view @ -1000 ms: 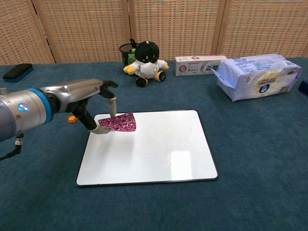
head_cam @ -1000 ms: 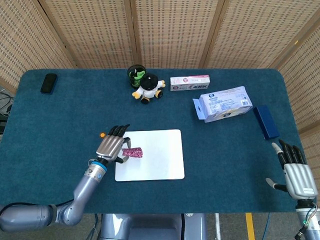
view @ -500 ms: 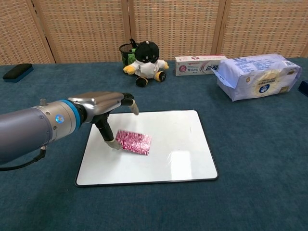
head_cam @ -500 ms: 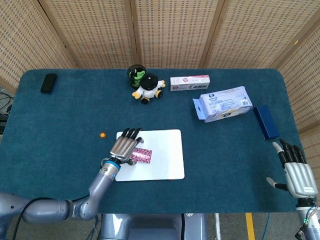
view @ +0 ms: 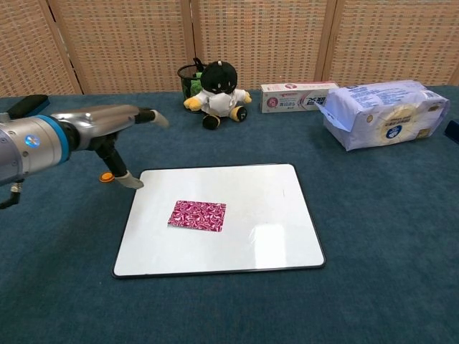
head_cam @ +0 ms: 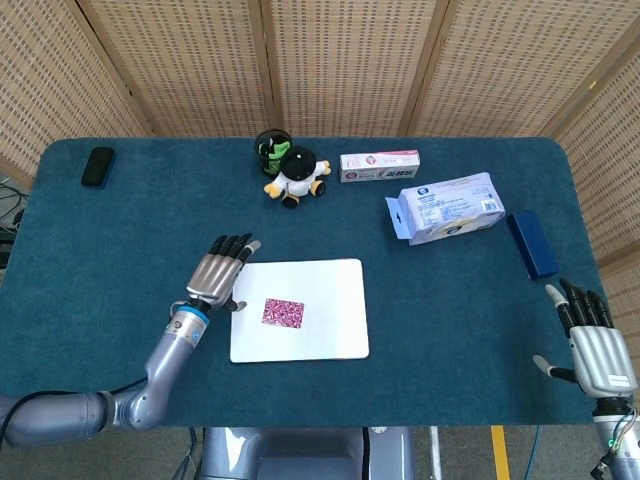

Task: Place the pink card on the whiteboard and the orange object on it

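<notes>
The pink patterned card (head_cam: 284, 313) (view: 197, 215) lies flat on the left part of the whiteboard (head_cam: 330, 325) (view: 258, 208), with nothing holding it. My left hand (head_cam: 221, 273) (view: 115, 125) hovers just off the board's far left corner, fingers spread and empty. The small orange object (view: 107, 177) sits on the blue cloth under that hand, beside the thumb; the head view hides it behind the hand. My right hand (head_cam: 592, 343) stays at the table's near right edge, fingers apart, holding nothing.
A plush toy (head_cam: 297, 174) and a black cup (head_cam: 268, 147) stand at the back centre. A toothpaste box (head_cam: 379, 165), a tissue pack (head_cam: 447, 207) and a blue box (head_cam: 532, 243) lie to the right. A black eraser (head_cam: 98, 165) rests far left.
My left hand carried the pink card onto the whiteboard, let it go flat, and drew back to the left over the orange object. The right hand has not moved.
</notes>
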`<state>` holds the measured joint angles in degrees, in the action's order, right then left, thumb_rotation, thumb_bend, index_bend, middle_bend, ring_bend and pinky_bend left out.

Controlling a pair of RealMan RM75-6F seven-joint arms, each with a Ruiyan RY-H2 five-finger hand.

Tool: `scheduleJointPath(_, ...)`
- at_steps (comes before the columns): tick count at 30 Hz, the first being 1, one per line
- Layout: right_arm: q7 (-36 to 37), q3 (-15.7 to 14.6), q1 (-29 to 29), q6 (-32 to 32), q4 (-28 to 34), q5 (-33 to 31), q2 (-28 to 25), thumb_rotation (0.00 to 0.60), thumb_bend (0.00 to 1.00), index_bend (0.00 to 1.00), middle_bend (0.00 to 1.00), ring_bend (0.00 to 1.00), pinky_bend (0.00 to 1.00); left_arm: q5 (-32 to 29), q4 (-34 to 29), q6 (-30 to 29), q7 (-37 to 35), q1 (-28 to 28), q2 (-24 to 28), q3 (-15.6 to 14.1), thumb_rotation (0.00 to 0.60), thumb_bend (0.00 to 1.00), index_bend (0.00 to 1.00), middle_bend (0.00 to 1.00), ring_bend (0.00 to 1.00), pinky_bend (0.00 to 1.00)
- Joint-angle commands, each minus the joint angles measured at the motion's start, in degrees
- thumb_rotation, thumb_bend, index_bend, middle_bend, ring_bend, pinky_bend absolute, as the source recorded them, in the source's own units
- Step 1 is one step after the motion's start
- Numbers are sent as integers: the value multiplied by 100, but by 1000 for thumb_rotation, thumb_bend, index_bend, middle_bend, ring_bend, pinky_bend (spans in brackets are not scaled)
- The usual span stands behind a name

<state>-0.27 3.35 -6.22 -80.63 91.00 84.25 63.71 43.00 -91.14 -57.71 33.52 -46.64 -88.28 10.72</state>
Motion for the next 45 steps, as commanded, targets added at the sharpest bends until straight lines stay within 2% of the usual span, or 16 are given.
scheduleJointPath(1,-14,-4,-1,1,8,3,4,600,0,0,0,0,0,124,400,201,-289,146,265,-85,600,243,259,0,0,0)
scheduleJointPath(7,-68,-4,-15,34,12,-19,26,600,0,0,0,0,0,253,1109,540,-816,291,244,-189,600,279,310,0,0,0)
scheduleJointPath(19,-25,3,-26,78,-7,-66,22,600,0,0,0,0,0,721,2118,939,-1447,360,-186,-308,600,293,310,0,0,0)
scheduleJointPath(34,53,0,-24,81,3,-63,-13,600,0,0,0,0,0,779,2536,1088,-1592,338,-427,-208,600,345,336,0,0,0)
scheduleJointPath(45,101,1,-30,97,-4,-69,-31,600,0,0,0,0,0,729,2766,1184,-1510,318,-616,-201,600,346,348,0,0,0)
